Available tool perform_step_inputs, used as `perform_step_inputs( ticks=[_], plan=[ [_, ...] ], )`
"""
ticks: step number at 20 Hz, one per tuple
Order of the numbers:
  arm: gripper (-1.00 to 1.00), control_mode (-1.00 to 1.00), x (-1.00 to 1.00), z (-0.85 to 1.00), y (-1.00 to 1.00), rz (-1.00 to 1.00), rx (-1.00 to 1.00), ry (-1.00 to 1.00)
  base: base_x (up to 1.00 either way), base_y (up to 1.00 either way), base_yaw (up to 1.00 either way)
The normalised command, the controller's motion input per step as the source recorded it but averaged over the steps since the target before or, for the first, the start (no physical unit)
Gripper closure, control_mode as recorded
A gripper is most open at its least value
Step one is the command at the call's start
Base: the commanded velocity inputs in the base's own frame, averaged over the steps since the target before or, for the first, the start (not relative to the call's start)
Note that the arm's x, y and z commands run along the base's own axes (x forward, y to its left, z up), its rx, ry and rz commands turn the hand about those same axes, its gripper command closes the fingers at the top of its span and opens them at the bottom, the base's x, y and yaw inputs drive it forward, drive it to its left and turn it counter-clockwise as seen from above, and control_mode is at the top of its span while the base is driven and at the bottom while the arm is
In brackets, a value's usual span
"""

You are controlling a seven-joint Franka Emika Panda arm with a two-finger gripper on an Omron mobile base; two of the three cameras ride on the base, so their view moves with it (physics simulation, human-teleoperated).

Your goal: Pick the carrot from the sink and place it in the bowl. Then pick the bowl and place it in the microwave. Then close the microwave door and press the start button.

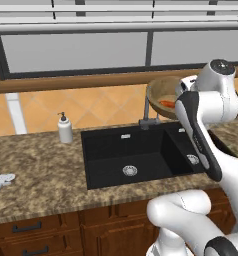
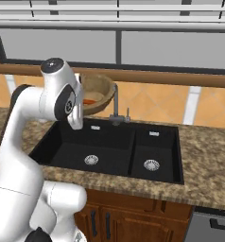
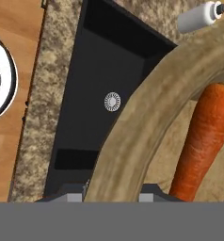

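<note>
The tan wooden bowl (image 1: 161,90) (image 2: 99,88) hangs tilted in the air above the back of the black sink (image 1: 126,150) (image 2: 109,146). The orange carrot (image 1: 167,104) (image 2: 89,101) (image 3: 201,141) lies inside it. In the hand view my gripper (image 3: 111,195) is shut on the bowl's thick rim (image 3: 132,132), one fingertip (image 3: 69,195) on each side of it. In both base views my forearm covers the hand next to the bowl. The microwave, its door and the start button are out of view.
A grey faucet (image 1: 146,117) (image 2: 116,106) stands just below the bowl. A white soap dispenser (image 1: 65,129) (image 3: 198,16) sits on the speckled counter (image 1: 36,170) left of the sink. A window runs along the wall behind.
</note>
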Motion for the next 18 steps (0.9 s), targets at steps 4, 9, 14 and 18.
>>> perform_step_inputs(
  ticks=[4, 9, 14, 18],
  plan=[
    [1.0, -1.0, -0.19, 0.31, 0.49, 0.01, 0.07, -0.17, 0.0, 0.0, 0.0],
    [1.0, -1.0, -0.34, 0.39, 0.32, 0.02, 0.04, -0.2, 0.0, 0.0, 0.0],
    [1.0, 1.0, -0.23, 0.18, 0.21, 0.0, 0.03, -0.07, -0.36, 0.0, 0.0],
    [1.0, 1.0, 0.0, 0.0, 0.0, 0.0, 0.0, 0.0, -1.0, 0.0, 0.0]
  ],
)
